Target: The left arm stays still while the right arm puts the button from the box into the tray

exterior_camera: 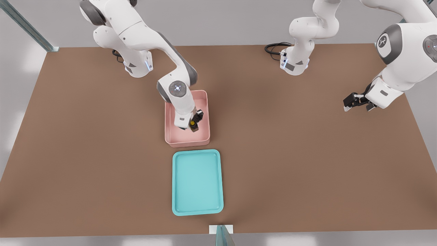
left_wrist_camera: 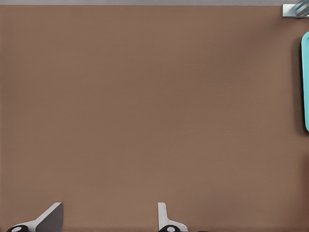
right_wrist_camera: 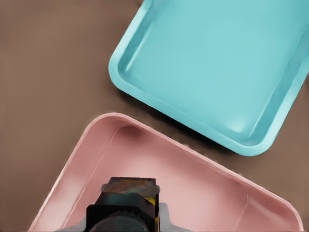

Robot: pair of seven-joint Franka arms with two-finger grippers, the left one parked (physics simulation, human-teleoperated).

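Observation:
The pale pink box (exterior_camera: 187, 140) stands mid-table, and the turquoise tray (exterior_camera: 197, 181) lies just in front of it, nearer the camera. My gripper (exterior_camera: 194, 123) reaches down inside the box near its front right corner and is shut on the button (exterior_camera: 193, 125), a small dark block with a yellow cap. The right wrist view has the button (right_wrist_camera: 131, 187) held over the pink box floor (right_wrist_camera: 203, 188), with the tray (right_wrist_camera: 217, 63) beyond the box's wall. Whether the button touches the floor is not clear. A sliver of the tray (left_wrist_camera: 306, 82) shows in the left wrist view.
The parked arm's black gripper (exterior_camera: 356, 101) hangs over the table at the front view's right. Both arm bases and a black cable (exterior_camera: 275, 48) sit along the far edge. A metal post (exterior_camera: 223, 235) stands at the near edge, close to the tray.

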